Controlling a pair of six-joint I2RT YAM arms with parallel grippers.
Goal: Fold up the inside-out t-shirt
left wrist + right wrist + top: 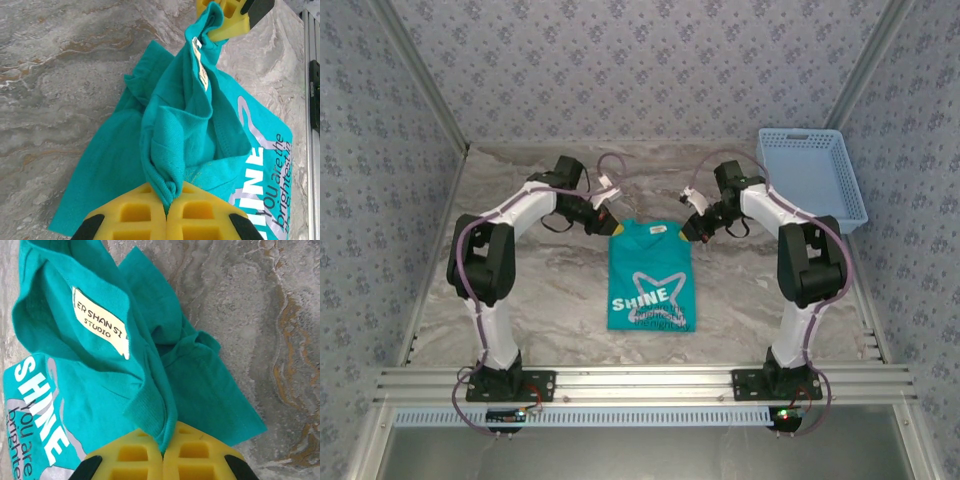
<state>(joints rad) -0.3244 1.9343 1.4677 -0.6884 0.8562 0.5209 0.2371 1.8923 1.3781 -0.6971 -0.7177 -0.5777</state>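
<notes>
yellow fingers of the left gripper are pinched tight on a bunched shoulder of the t-shirt; the right gripper clamps the other shoulder. on the marble table the shirt lies print-up, its collar between both grippers, white tag showing.

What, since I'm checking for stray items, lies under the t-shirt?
The table shows around the t-shirt; folded-back fabric peeks out beneath its top layer. Anything further beneath is covered.
</notes>
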